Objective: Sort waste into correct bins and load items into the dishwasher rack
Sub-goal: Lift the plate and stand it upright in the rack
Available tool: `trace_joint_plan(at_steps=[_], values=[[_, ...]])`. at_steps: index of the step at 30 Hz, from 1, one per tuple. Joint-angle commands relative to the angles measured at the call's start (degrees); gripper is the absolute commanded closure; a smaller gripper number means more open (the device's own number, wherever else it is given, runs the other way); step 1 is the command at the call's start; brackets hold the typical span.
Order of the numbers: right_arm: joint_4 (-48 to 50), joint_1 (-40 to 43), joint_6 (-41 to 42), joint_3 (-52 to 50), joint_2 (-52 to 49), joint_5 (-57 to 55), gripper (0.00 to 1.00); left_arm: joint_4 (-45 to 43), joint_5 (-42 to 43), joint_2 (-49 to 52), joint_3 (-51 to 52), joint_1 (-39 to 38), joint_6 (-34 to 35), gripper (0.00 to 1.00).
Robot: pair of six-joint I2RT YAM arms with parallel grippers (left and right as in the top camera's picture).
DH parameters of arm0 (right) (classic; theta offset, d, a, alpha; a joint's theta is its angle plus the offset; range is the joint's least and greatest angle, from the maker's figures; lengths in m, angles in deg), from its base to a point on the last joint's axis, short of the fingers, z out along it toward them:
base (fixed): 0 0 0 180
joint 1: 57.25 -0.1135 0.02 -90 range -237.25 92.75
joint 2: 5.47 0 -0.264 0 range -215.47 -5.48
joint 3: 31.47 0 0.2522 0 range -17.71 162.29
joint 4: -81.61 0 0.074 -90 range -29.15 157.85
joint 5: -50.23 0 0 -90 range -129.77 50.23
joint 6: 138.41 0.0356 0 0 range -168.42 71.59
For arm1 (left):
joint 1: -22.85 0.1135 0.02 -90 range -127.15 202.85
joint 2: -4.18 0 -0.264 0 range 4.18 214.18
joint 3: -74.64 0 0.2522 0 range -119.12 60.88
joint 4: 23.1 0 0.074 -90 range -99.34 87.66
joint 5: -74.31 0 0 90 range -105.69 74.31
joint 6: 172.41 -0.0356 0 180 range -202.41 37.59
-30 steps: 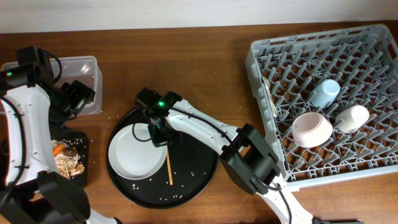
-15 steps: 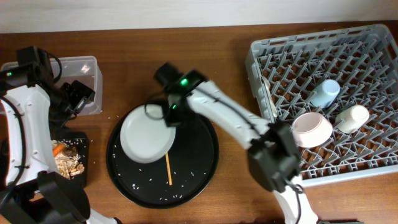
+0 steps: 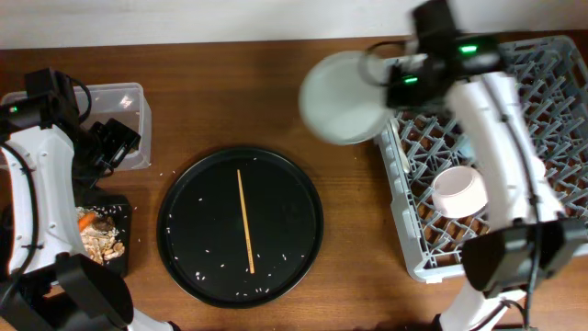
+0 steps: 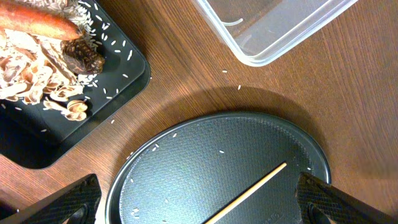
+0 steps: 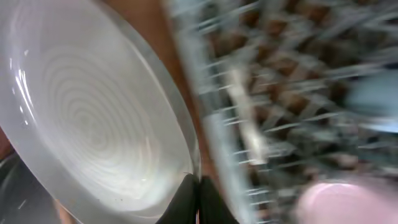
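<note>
The right gripper is clamped on the rim of the white round plate. In the wrist view its two dark fingers are pinched together at the plate's edge. Seen from above, the plate is blurred and lies to the left of the gripper, over bare wood by the top left corner of the grey dishwasher rack. The plate's right edge overlaps the rack's wall. A white bowl rests among the rack's pegs.

The left gripper hangs with its fingers spread wide, holding nothing, by the near edge of the clear tub. The black bin beside it holds a carrot and beige scraps. One wooden chopstick lies on the round black tray.
</note>
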Motion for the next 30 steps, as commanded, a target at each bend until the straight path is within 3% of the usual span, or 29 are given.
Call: trace_joint_plan(at_steps=[1, 3, 8, 13, 30], values=[[0.24, 5.99, -4.07, 0.94, 1.49, -5.03, 0.96, 0.04, -0.02, -0.46, 0.07, 0.15, 0.74, 0.01], [1.73, 8.68, -7.74, 0.94, 1.49, -5.73, 0.96, 0.04, -0.02, -0.46, 0.07, 0.15, 0.74, 0.01], [2.4, 9.31, -8.46, 0.94, 1.46, -23.45, 0.96, 0.04, -0.04, -0.46, 0.07, 0.15, 0.74, 0.01], [4.57, 9.33, -9.53, 0.9, 1.4, -30.29, 0.96, 0.04, -0.02, -0.46, 0.07, 0.15, 0.74, 0.01], [7.78, 8.94, -10.97, 0.13, -4.2, -31.34, 0.96, 0.04, -0.04, -0.46, 0.07, 0.15, 0.74, 0.01]])
